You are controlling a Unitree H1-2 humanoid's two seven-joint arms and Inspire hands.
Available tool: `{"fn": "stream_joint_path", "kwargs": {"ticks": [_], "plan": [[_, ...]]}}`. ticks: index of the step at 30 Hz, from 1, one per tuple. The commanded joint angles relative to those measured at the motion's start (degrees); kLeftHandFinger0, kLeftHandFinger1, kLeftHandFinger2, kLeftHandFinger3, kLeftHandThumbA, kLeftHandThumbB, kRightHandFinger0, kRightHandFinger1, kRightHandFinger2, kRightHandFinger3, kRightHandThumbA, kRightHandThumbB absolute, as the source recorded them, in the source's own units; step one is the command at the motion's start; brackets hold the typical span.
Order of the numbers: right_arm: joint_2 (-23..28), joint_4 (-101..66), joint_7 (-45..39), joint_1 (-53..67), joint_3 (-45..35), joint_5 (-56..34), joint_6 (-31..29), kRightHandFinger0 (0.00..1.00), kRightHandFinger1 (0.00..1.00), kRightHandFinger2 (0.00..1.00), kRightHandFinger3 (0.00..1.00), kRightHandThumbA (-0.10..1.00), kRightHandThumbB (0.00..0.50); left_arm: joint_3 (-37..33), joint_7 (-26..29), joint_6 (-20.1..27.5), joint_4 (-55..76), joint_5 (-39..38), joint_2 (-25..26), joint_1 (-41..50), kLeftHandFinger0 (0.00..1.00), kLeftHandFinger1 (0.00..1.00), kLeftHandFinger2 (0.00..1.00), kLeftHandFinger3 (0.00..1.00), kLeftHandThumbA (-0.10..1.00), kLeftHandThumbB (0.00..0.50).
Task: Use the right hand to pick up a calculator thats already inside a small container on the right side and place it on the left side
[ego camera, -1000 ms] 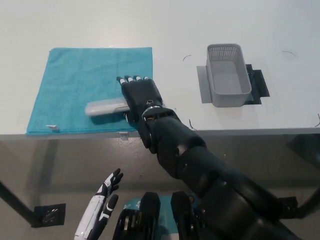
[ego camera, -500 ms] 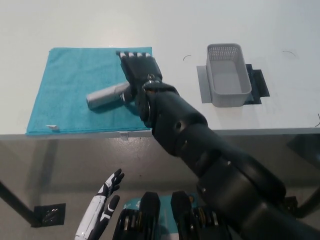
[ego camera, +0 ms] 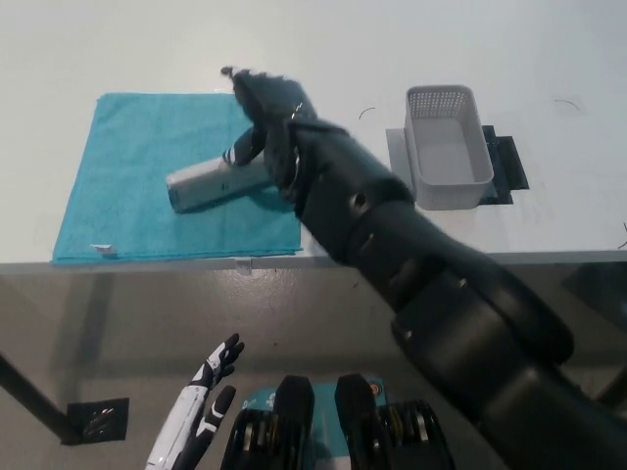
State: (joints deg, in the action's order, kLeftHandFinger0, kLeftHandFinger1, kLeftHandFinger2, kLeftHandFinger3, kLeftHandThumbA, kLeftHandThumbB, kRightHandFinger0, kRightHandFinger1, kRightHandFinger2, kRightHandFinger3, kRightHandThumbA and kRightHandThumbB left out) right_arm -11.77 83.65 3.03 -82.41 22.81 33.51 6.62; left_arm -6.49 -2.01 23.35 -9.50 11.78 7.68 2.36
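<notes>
We see the white tabletop point(ego camera: 549, 59) with a teal towel point(ego camera: 127, 157) spread along its front edge toward the left. Our black right hand point(ego camera: 263, 103) reaches over the towel's far right corner; whether its fingers grip anything we cannot tell. The grey calculator point(ego camera: 208, 182) lies tilted on the towel's right half, just beside that hand. The small grey container point(ego camera: 447, 147) sits toward the tabletop's right. Our white left hand point(ego camera: 196, 416) hangs below the table's edge, fingers apart.

One grey slab-shaped calculator point(ego camera: 208, 181), one teal cloth towel point(ego camera: 127, 186), one grey perforated plastic container point(ego camera: 448, 147), two robot hands.
</notes>
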Motion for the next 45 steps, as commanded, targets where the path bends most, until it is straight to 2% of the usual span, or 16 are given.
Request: {"fn": "stream_joint_path", "kwargs": {"ticks": [1, 9, 10, 14, 16, 25, 27, 28, 31, 35, 37, 38, 39, 40, 41, 45], "plan": [[2.22, -1.96, -1.79, -4.12, -0.83, -2.55, -2.38, 1.0, 1.0, 1.0, 1.0, 0.85, 0.5, -0.14, -0.79, 0.87, 2.06, -0.57, 0.85, -0.13, 1.0, 1.0, 1.0, 1.0, 0.98, 0.038], [4.72, -3.86, 2.89, -6.49, -0.55, -2.84, -4.87, 1.0, 1.0, 1.0, 1.0, 0.97, 0.498, -0.09, -0.64, 0.99, 1.48, -0.16, 0.83, -0.2, 1.0, 1.0, 1.0, 1.0, 0.99, 0.05], [5.15, -4.25, 3.46, -6.8, -0.79, -3.1, -5.65, 1.0, 1.0, 1.0, 1.0, 0.98, 0.484, -0.17, -0.73, 0.8, 1.67, -0.22, 0.73, -0.02, 1.0, 1.0, 1.0, 1.0, 0.99, 0.043], [6.76, -7.03, 6.17, -7.36, -2.37, -4.75, -9.31, 1.0, 1.0, 1.0, 1.0, 1.0, 0.5, -0.4, -0.8, 1.57, 1.35, 0.07, 0.59, 0.22, 1.0, 1.0, 1.0, 1.0, 0.98, 0.025], [7.92, -12.16, 7.26, -6.17, -4.6, -6.37, -12.03, 1.0, 1.0, 1.0, 1.0, 1.0, 0.472, -0.49, -0.65, 2.03, 1.01, 0.66, 0.69, -0.08, 1.0, 1.0, 1.0, 1.0, 0.98, 0.019], [16.05, -75.46, -1.42, 21.18, -8.76, -7.4, -7.76, 1.0, 1.0, 1.0, 1.0, 1.0, 0.445, 0.11, -0.69, 2.31, 0.43, -0.34, 0.99, -0.14, 1.0, 1.0, 1.0, 1.0, 1.0, 0.044], [17.63, -86.54, -4.4, 25.99, -9.53, -7.87, -4.7, 1.0, 1.0, 1.0, 1.0, 1.0, 0.443, 0.2, -0.52, 2.47, 0.42, -0.37, 0.89, -0.03, 1.0, 1.0, 1.0, 1.0, 1.0, 0.045], [18.78, -90.95, -5.39, 27.93, -9.94, -8.29, -4.58, 1.0, 1.0, 1.0, 1.0, 1.0, 0.42, 0.29, -0.39, 2.55, 0.21, -0.49, 0.76, -0.13, 1.0, 1.0, 1.0, 1.0, 1.0, 0.04], [22.83, -104.01, -7.18, 33.66, -13.22, -11.26, -5.21, 1.0, 1.0, 1.0, 1.0, 1.0, 0.412, 0.64, -0.21, 2.63, -0.66, -0.85, 0.72, -1.02, 1.0, 1.0, 1.0, 1.0, 1.0, 0.049], [26.25, -115.39, -5.54, 38.64, -19.48, -15.13, -5.81, 1.0, 1.0, 1.0, 1.0, 1.0, 0.473, 0.91, -0.38, 1.75, -1.03, -1.32, 0.71, -2.19, 1.0, 1.0, 1.0, 1.0, 1.0, 0.052], [27.11, -118.37, -3.93, 39.76, -21.6, -18.09, -7.03, 1.0, 1.0, 1.0, 1.0, 1.0, 0.458, 0.94, -0.31, 1.45, -1.11, -1.07, 0.7, -2.81, 1.0, 1.0, 1.0, 1.0, 1.0, 0.05], [27.91, -120.22, -2.62, 41.01, -22.82, -21.2, -8.7, 1.0, 1.0, 1.0, 1.0, 1.0, 0.422, 0.96, -0.17, 1.48, -1.59, -0.9, 0.63, -3.4, 1.0, 1.0, 1.0, 1.0, 1.0, 0.048], [28.89, -122.16, -2.03, 42.14, -23.74, -23.05, -9.13, 1.0, 1.0, 1.0, 1.0, 1.0, 0.425, 1.0, -0.17, 1.55, -2.02, -1.03, 0.58, -3.98, 1.0, 1.0, 1.0, 1.0, 1.0, 0.046], [29.26, -123.22, -1.88, 42.74, -24.04, -23.18, -8.77, 1.0, 1.0, 1.0, 1.0, 1.0, 0.427, 1.0, -0.22, 1.47, -2.01, -1.09, 0.57, -4.05, 1.0, 1.0, 1.0, 1.0, 1.0, 0.047], [28.99, -125.55, -1.48, 43.49, -24.51, -22.38, -6.96, 1.0, 1.0, 1.0, 1.0, 1.0, 0.461, 1.01, -0.13, 1.49, -2.15, -1.0, 0.5, -4.3, 1.0, 1.0, 1.0, 1.0, 1.0, 0.04], [30.45, -133.98, -0.1, 48.5, -24.44, -27.42, -4.34, 1.0, 1.0, 1.0, 1.0, 1.0, 0.4, 1.07, 0.48, 1.4, -2.98, -0.23, 0.23, -5.67, 1.0, 1.0, 1.0, 1.0, 1.0, 0.051]]}}
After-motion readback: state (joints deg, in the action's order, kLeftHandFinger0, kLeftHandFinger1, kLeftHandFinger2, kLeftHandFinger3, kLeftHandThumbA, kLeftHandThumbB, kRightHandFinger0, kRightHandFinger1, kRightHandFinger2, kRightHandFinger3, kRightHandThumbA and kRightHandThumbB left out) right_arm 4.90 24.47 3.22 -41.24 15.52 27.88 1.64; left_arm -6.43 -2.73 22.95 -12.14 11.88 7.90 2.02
